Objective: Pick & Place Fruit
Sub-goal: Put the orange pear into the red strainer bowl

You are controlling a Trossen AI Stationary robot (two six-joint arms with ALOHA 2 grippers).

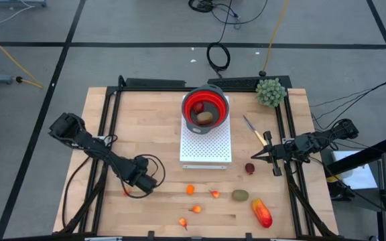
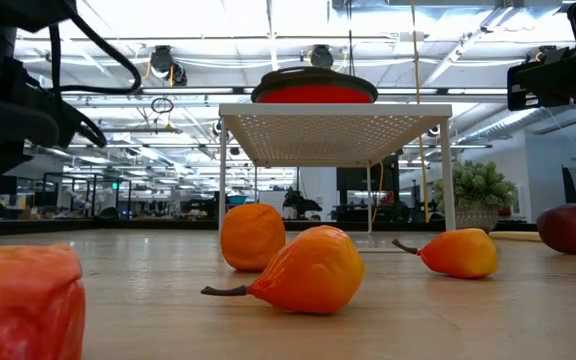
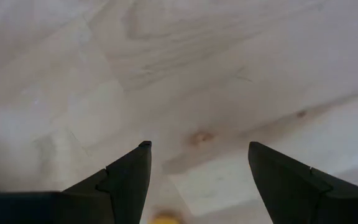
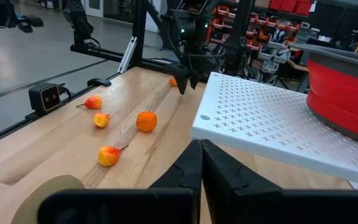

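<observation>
So here's where the fruit stands: a couple of pieces are already in the red collapsible bowl [image 1: 205,110], what looks like a brown-green oval [image 1: 206,118] and something dark red beside it, so I'd call that part done. The bowl sits on the far end of the white perforated stand [image 1: 206,144] in the middle of the wooden worktop [image 1: 146,114].

Most of it is left though. On the near side of the worktop there's a small round orange fruit [image 1: 190,189], three tiny orange-red pear-shaped ones [image 1: 214,193] [image 1: 195,209] [image 1: 183,221], a brown-green oval fruit [image 1: 240,195], a larger red-orange oblong fruit [image 1: 261,212] and a dark-red ball [image 1: 250,168] just right of the stand. There's also a small orange-red bit [image 1: 126,192] right by the left arm.

The left claw [image 1: 136,187] hangs low over the near-left worktop with its fingers spread, pinching nothing, right next to that small bit. The right claw [image 1: 254,157] waits beside the dark-red ball, fingers pressed together, empty.

My guess: roughly a quarter in, at best.
</observation>
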